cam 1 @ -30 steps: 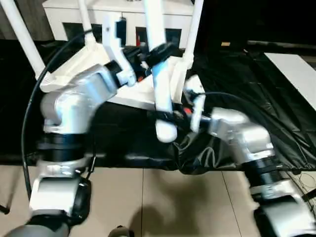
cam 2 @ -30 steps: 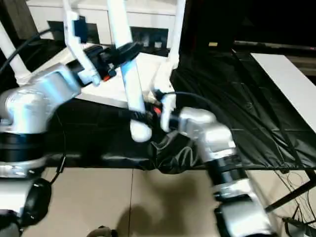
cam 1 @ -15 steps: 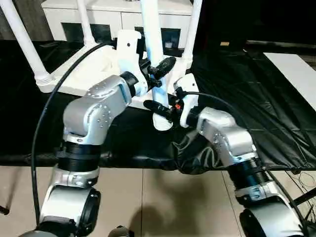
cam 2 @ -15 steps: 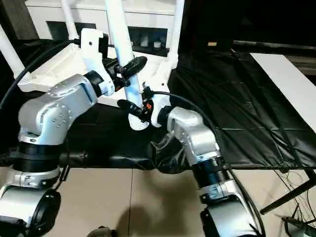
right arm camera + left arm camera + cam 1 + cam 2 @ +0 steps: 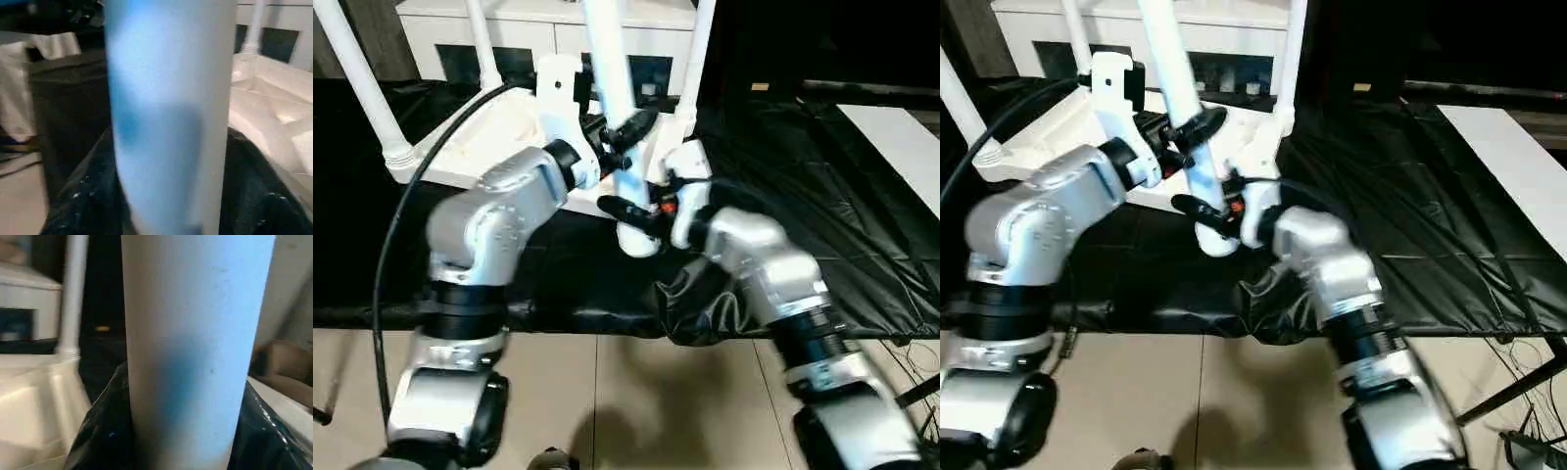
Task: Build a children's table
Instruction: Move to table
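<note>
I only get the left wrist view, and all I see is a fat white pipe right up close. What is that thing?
Observer: It is a table leg, standing almost upright. The left gripper has its jaws closed round it.
Operator: Is the other arm helping?
Observer: Yes, the right gripper is at the same leg, lower down, near its rounded end.
Operator: And where is the table itself?
Observer: The tabletop lies upside down on a black sheet, with three other legs standing in its corners.
</note>
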